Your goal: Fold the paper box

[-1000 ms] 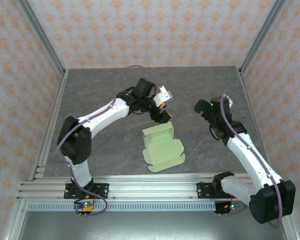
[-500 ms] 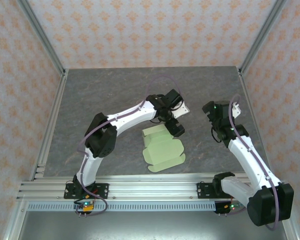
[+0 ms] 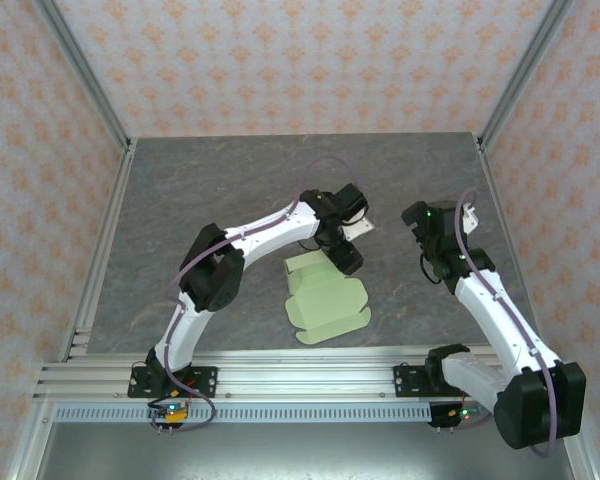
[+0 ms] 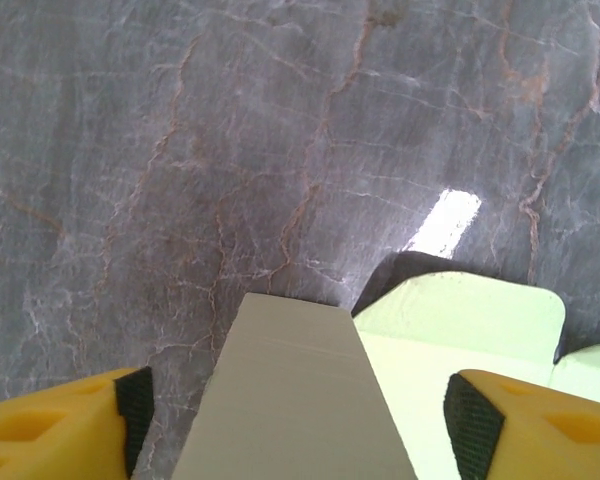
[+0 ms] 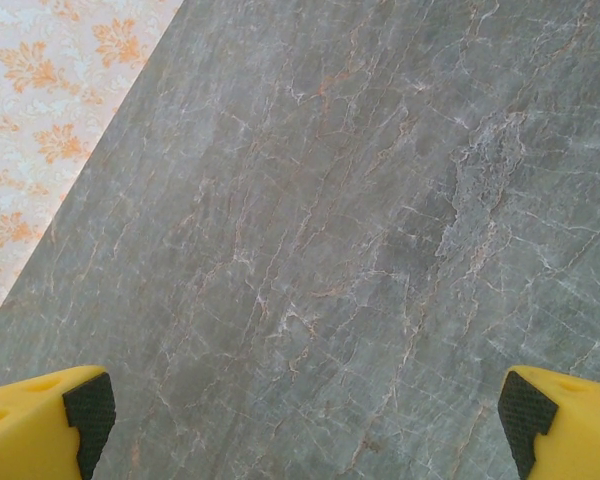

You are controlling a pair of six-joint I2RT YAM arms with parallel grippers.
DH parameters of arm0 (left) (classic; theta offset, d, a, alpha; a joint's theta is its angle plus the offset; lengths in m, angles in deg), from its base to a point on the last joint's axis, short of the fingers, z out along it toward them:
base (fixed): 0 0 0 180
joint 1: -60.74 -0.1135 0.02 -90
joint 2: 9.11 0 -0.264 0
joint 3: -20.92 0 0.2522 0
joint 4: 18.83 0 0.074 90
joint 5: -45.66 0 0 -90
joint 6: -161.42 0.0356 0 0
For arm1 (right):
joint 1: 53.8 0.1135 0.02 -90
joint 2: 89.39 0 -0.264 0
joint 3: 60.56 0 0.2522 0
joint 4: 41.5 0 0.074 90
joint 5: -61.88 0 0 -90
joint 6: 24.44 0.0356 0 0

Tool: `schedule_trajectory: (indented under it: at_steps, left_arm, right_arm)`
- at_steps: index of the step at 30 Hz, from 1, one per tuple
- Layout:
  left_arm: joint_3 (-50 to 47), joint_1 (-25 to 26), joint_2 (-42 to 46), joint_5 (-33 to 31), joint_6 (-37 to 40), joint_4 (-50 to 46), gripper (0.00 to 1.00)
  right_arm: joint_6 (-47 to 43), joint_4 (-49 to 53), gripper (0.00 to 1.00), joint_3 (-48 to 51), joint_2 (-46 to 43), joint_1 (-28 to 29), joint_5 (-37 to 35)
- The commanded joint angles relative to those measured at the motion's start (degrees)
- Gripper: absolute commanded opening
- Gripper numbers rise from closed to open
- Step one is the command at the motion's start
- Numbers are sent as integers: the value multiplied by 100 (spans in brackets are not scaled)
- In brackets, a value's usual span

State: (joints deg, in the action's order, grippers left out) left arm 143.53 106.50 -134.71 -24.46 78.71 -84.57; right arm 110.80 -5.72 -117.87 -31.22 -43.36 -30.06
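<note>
**Two wide-open hands, one part-folded box**

On the grey marbled table (image 3: 210,200), between the two arms and nearer the front edge: the paper box (image 3: 325,300), pale green, mostly flat, tabs out at its near and right sides. Far edge lifted off the surface.

Left hand (image 3: 348,258): reached across to the far right corner of the box, pointed down at it. From the left wrist camera, spread wide (image 4: 295,425), yellow fingers with black pads (image 4: 132,405) at both bottom corners. Between them, the raised flap (image 4: 280,400), shaded grey-beige on this side, with a gap to each pad; clamped on nothing. Beside the flap, a pale green panel of the box (image 4: 460,320) low over the table, with a bright glare patch (image 4: 442,222) just past it.

Right hand (image 3: 420,214): well apart from the box, off to its right and farther back, over bare table. From the right wrist camera, likewise spread wide (image 5: 305,410), pads at the two bottom corners, only grey stone between them. At top left, a strip of orange-patterned wall (image 5: 50,90).
</note>
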Motion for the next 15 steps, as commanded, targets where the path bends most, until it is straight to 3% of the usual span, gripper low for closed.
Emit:
schedule_trajectory:
  at_steps: [1, 5, 15]
  left_arm:
    - [280, 30, -162, -215, -168, -222, 70]
    - [341, 26, -221, -193, -216, -187, 57]
    - [342, -155, 126, -206, -241, -346, 44]
  right_arm:
    - [14, -151, 99, 86, 36, -33, 43]
    - [-19, -172, 99, 84, 27, -33, 114]
    - [144, -300, 99, 149, 137, -34, 434]
